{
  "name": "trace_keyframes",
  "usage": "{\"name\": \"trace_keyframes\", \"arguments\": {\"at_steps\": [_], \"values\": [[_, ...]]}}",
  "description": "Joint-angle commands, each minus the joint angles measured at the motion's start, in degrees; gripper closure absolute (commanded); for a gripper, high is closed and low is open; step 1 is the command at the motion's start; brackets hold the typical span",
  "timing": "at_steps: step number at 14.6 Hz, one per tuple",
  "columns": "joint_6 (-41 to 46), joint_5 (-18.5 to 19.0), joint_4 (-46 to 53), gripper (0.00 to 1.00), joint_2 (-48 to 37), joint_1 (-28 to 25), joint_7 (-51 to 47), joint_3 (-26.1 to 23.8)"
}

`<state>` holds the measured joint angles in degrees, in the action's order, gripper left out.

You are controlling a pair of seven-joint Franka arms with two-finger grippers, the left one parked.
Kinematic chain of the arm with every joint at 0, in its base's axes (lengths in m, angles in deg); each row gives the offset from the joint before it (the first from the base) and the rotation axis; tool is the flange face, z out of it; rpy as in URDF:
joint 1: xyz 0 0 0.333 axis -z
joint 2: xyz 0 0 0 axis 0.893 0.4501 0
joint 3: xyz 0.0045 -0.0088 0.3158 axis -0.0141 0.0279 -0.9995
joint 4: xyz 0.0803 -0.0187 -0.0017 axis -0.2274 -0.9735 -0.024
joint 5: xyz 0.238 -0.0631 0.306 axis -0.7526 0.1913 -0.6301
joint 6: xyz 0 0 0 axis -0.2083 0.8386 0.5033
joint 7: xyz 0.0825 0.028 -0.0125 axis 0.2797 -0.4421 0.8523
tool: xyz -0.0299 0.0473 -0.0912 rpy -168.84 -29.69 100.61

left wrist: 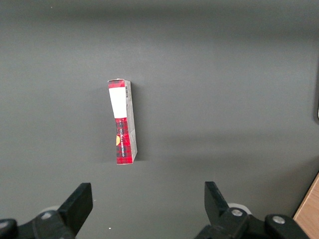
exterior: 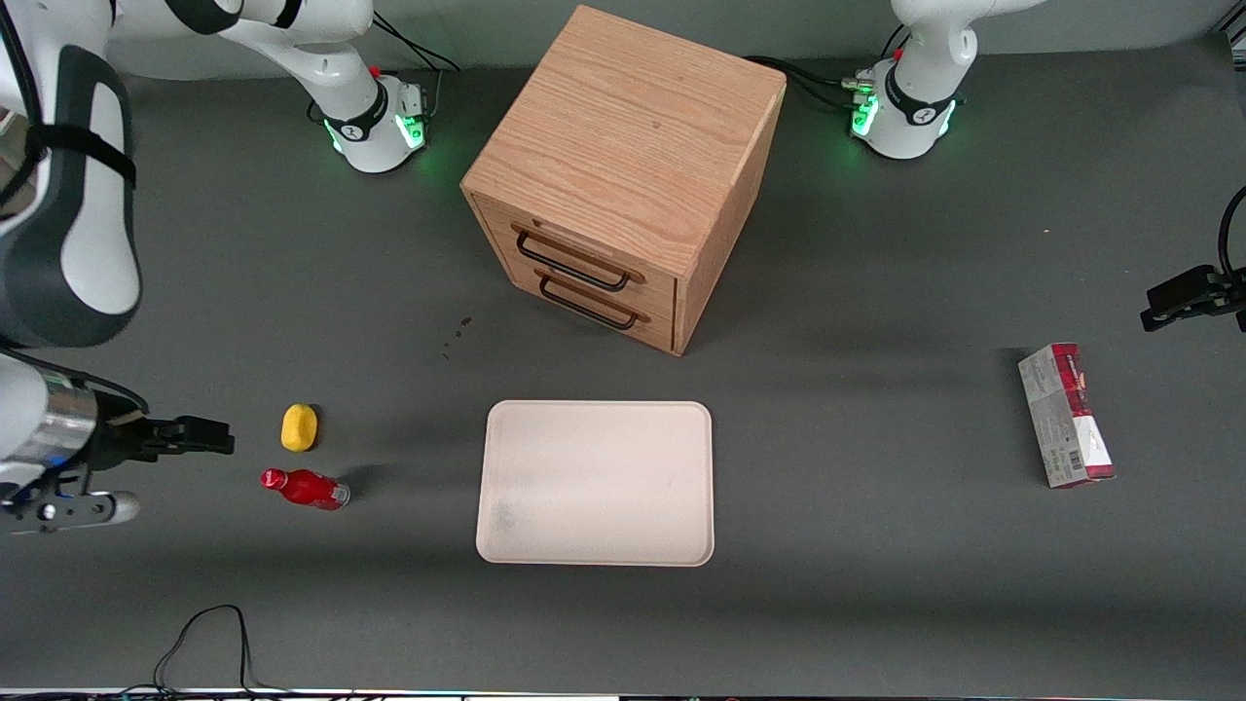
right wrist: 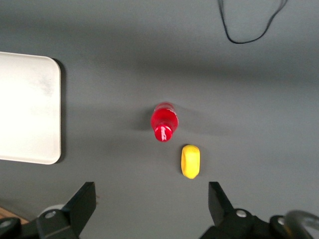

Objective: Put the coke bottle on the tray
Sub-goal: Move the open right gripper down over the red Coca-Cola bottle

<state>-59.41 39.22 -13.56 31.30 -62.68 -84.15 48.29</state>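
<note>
One glossy red coke bottle (exterior: 304,488) lies at nine o'clock of one pale beige rectangular tray (exterior: 595,483), one yellow rounded lump (exterior: 299,427) beside it; the gripper (right wrist: 152,206), spread wide and empty, hovers above both.

The working right arm reaches in from its end of the bench, its white and dark upper links bulking large nearest the front camera. Below them a silvery wrist section leads to the black hand (exterior: 195,435), which hangs above the bench surface with nothing in it. In the wrist view the hand (right wrist: 152,206) has its two black fingers (right wrist: 82,203) spread wide apart, with only bare grey bench between them.
</note>
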Motion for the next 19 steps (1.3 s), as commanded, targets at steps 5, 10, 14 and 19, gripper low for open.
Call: {"name": "trace_keyframes", "arguments": {"at_steps": [5,10,14,19], "values": [[-10.25,0.12,-3.37,0.00,5.05,-0.31,-0.53,0.07],[-19.47,0.03,-11.18,0.00,5.85,-0.40,-0.62,0.07],[-22.74,0.03,-15.05,0.00,5.58,-0.31,-0.62,0.16],[-21.78,0.12,-16.99,0.00,3.83,-0.40,-0.45,0.42]]}}
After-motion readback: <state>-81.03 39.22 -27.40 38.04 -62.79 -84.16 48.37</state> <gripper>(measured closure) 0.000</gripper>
